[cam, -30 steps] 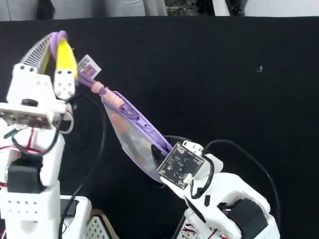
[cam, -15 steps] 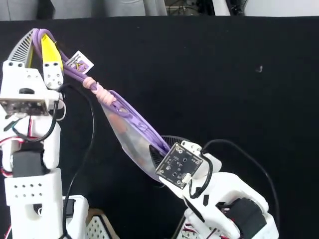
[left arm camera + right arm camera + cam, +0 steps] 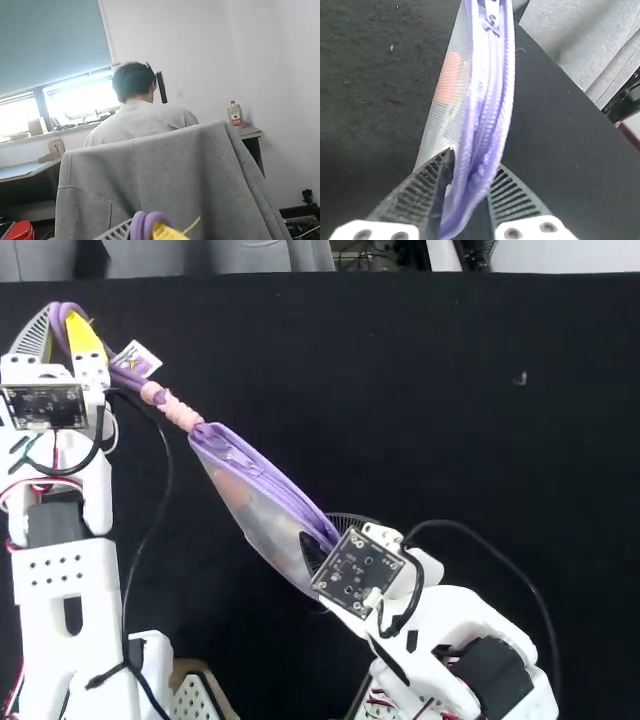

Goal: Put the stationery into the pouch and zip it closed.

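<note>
- We see our right jaws pinching the pouch by its zip edge.
- Our left jaws clamp its pull cord, which runs taut between both.

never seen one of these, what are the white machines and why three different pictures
They are robot arms, a left arm and a right arm, at a black table. One picture looks down from a fixed camera; the other two come from cameras on each arm's wrist. A purple pouch hangs stretched between them. The right gripper has its fingers shut on the pouch's zip edge; the left gripper holds its pull cord up high, so its camera faces the room. An orange item shows inside.
</note>
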You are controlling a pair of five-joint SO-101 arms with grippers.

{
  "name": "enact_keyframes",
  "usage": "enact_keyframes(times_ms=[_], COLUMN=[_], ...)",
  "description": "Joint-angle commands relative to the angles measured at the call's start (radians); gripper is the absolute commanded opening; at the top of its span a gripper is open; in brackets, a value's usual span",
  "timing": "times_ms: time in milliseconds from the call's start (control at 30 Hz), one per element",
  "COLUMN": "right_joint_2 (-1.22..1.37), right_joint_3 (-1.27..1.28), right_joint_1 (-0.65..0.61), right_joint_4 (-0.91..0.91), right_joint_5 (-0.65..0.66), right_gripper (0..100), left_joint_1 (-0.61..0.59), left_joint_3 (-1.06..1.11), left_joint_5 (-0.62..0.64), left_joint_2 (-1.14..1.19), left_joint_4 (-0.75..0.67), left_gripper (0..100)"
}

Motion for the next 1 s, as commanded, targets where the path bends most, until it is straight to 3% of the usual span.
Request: enact_keyframes(times_ms=[0,133,700,967], right_joint_2=[0.064,0.067,0.073,0.073], right_joint_3=[0.051,0.053,0.061,0.062], right_joint_1=[-0.006,-0.006,-0.006,-0.006], right_joint_4=[0.023,0.023,0.018,0.017], right_joint_5=[0.026,0.026,0.026,0.026], right_gripper=[1.1,1.1,1.1,1.1], left_joint_1=[-0.061,-0.071,-0.157,-0.249], left_joint_3=[0.025,0.047,-0.021,-0.177], left_joint_5=[-0.009,-0.009,-0.009,-0.003], left_joint_2=[0.006,0.006,0.014,0.213], left_joint_4=[-0.089,-0.157,-0.16,-0.16], left_gripper=[3,3,3,3])
